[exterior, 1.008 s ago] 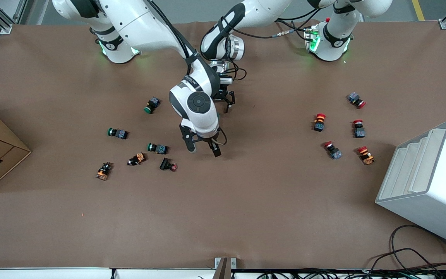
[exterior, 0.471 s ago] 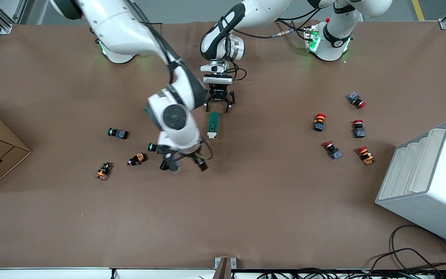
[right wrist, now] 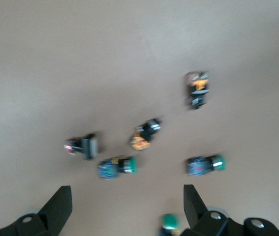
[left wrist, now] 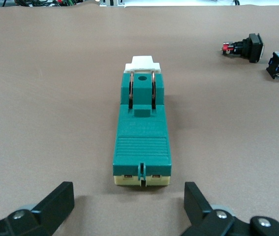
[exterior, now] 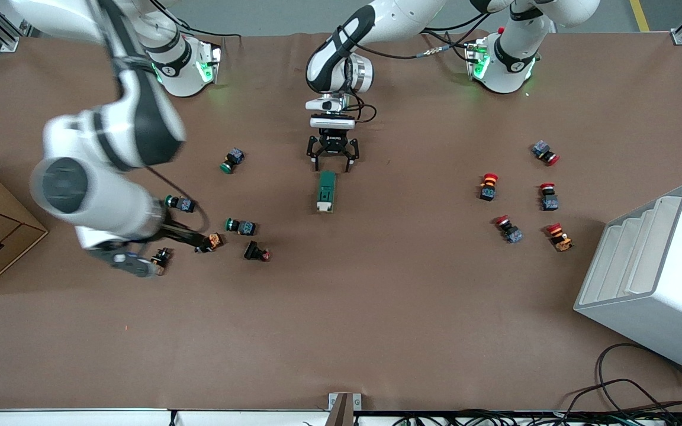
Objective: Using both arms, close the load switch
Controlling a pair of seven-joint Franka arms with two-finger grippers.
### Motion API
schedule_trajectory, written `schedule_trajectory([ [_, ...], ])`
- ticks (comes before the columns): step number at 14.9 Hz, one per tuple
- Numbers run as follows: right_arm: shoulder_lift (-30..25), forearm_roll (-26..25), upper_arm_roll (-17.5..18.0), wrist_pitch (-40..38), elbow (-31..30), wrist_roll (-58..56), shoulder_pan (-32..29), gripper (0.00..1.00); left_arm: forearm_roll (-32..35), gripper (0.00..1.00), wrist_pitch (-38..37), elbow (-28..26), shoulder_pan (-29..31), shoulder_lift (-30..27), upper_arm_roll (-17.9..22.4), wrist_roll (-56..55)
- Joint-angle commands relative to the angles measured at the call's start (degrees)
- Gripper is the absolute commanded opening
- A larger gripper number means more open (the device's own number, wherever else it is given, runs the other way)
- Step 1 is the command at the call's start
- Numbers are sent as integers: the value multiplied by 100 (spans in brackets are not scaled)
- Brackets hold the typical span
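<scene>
Load switch [exterior: 326, 190] lies flat mid-table with both grippers off it.

The green switch rests on the brown table [exterior: 376, 307], its white lever end [left wrist: 141, 64] pointing toward the front camera and lying flat against the body. The left gripper [exterior: 333, 158] hangs low just above the table by the switch's other end, fingers [left wrist: 55, 204] spread wide on either side and not touching it. The right gripper [exterior: 134, 260] is up in the air over the cluster of green push buttons [exterior: 240, 226] toward the right arm's end of the table, its fingers [right wrist: 58, 206] apart and empty. Red push buttons [exterior: 488, 186] sit well apart, toward the left arm's end.
</scene>
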Motion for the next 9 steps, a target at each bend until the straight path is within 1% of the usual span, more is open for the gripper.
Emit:
schedule_trajectory([
  [1, -417, -94, 110, -289, -240, -1958, -785, 100, -241, 98, 318, 210, 89, 364, -41, 106],
  [3, -602, -270, 127, -614, -100, -2734, -1234, 100, -494, 98, 318, 245, 98, 277, -41, 396],
  [4, -603, -288, 119, -780, 75, -2851, -1340, 100, -688, 98, 318, 324, 107, 250, -41, 597],
  [6, -594, -288, 127, -1194, 357, -2887, -1543, 100, -1048, 98, 327, 473, 107, 197, -50, 931],
  [9, -541, -341, 136, -1230, 559, -2878, -1614, 100, -1532, 98, 318, 640, 116, 57, -41, 1458],
])
